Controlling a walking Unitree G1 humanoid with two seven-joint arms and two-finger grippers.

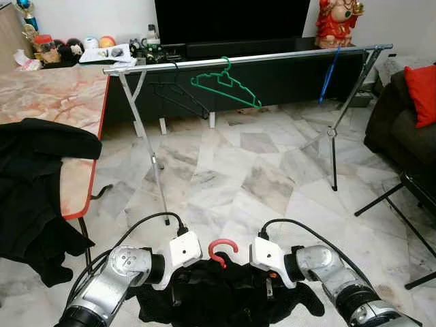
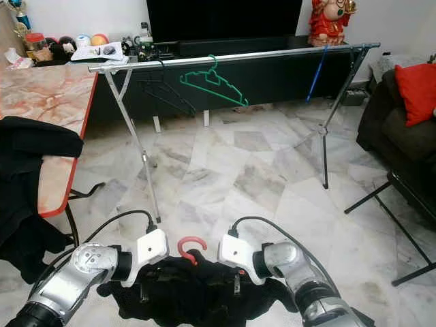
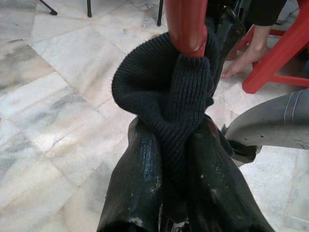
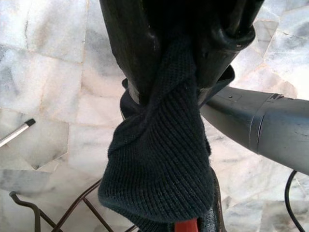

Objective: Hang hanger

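Left gripper: clamped on the black knitted garment, one shoulder.
Right gripper: pinching the other shoulder (keeps it level).
Red plastic hanger: near, between both grippers, hook up.
Silver clothes rail: far across the marble floor, awaiting it.

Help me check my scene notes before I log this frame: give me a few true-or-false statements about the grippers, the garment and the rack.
1. Both grippers pinch the black knit garment. True: left gripper, right gripper.
2. The red hanger is already on the rail. False: it sits in the garment between the arms.
3. A green hanger hangs on the metal rack. True.
4. The rack carries no other hangers. False: a black hanger and a blue hanger hang there too.
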